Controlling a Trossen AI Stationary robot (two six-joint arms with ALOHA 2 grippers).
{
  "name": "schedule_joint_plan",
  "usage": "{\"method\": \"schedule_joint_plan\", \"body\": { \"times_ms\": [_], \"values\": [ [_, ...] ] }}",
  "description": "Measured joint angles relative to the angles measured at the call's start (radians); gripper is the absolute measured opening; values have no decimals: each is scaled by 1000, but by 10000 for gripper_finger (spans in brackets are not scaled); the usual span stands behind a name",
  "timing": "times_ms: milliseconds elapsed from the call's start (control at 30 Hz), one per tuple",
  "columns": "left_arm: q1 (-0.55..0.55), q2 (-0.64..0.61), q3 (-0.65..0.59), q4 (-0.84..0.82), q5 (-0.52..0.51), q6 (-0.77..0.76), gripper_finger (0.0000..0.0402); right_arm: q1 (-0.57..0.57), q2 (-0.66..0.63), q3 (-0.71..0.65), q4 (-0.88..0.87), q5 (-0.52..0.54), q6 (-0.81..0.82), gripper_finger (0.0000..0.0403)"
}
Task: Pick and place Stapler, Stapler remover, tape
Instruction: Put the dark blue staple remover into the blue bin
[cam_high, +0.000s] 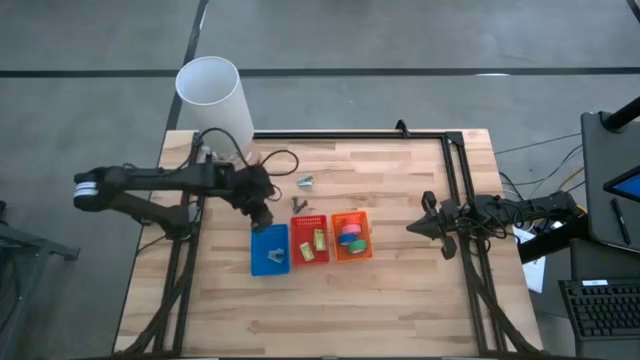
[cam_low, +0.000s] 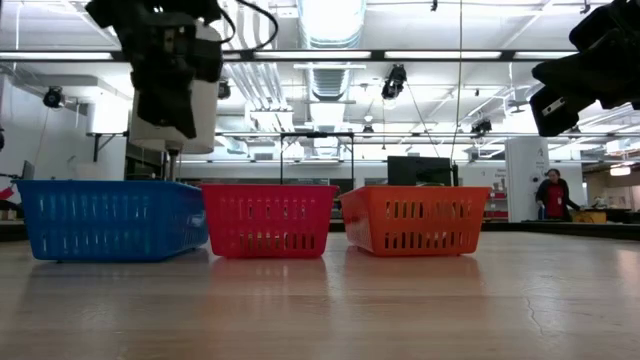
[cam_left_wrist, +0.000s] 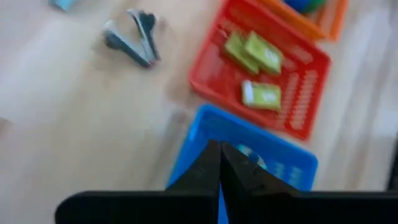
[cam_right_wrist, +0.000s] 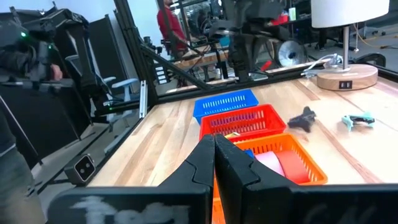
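Left hand (cam_high: 263, 216), fingers closed and empty, hovers above blue basket (cam_high: 269, 249). Right hand (cam_high: 417, 227) closed, idle at worktop's right. Tape (cam_high: 350, 236) in orange basket (cam_high: 352, 237); stapler remover (cam_high: 301, 203) on worktop (cam_high: 380, 290).

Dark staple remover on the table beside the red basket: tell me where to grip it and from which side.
Probably from straight above, with the left gripper, which hangs nearest, over the blue basket. The dark staple remover lies flat on bare wood, its two arms meeting in a V; pinch across the narrow joined end.
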Motion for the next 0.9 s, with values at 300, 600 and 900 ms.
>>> {"method": "schedule_joint_plan", "body": {
  "times_ms": [300, 600, 900],
  "values": [
    [65, 61, 0, 193, -42, -8, 70, 0, 0, 0, 0, 0, 0, 8],
    [147, 302, 0, 276, -118, -171, 163, 0, 0, 0, 0, 0, 0, 8],
    [165, 453, 40, 380, -101, -186, 188, 0, 0, 0, 0, 0, 0, 8]
  ]
}}
